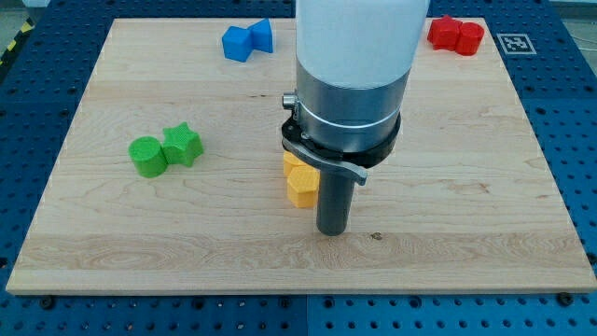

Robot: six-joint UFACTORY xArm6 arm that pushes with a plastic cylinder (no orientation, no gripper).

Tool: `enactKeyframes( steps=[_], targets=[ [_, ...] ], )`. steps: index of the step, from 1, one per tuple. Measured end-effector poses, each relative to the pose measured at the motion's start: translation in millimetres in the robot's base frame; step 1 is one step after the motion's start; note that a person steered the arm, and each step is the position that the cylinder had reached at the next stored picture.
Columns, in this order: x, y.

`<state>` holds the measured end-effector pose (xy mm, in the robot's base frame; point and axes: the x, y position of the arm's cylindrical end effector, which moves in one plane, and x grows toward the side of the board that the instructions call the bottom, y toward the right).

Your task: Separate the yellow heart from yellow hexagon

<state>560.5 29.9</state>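
Two yellow blocks sit together near the board's middle, partly hidden behind my arm. The nearer one (300,188) looks like the yellow hexagon. The farther one (292,162), mostly hidden by the arm's collar, touches it; its shape cannot be made out. My tip (333,231) rests on the board just right of and slightly below the nearer yellow block, close to or touching its right side.
A green round block (146,156) and a green star (183,144) touch each other at the view's left. Two blue blocks (248,40) sit at the top, left of the arm. Two red blocks (455,35) sit at the top right. The wooden board (466,187) lies on a blue perforated table.
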Motion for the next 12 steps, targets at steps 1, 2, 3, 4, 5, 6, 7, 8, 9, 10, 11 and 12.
enactKeyframes(
  steps=[1,2,3,4,5,6,7,8,9,10,11,12],
  targets=[
    [-9,0],
    [-14,0],
    [-18,0],
    [-28,0],
    [-33,0],
    [-36,0],
    [-42,-1],
    [-46,-9],
    [-46,-28],
    [-52,-38],
    [-63,-38],
    [-61,-41]
  ],
)
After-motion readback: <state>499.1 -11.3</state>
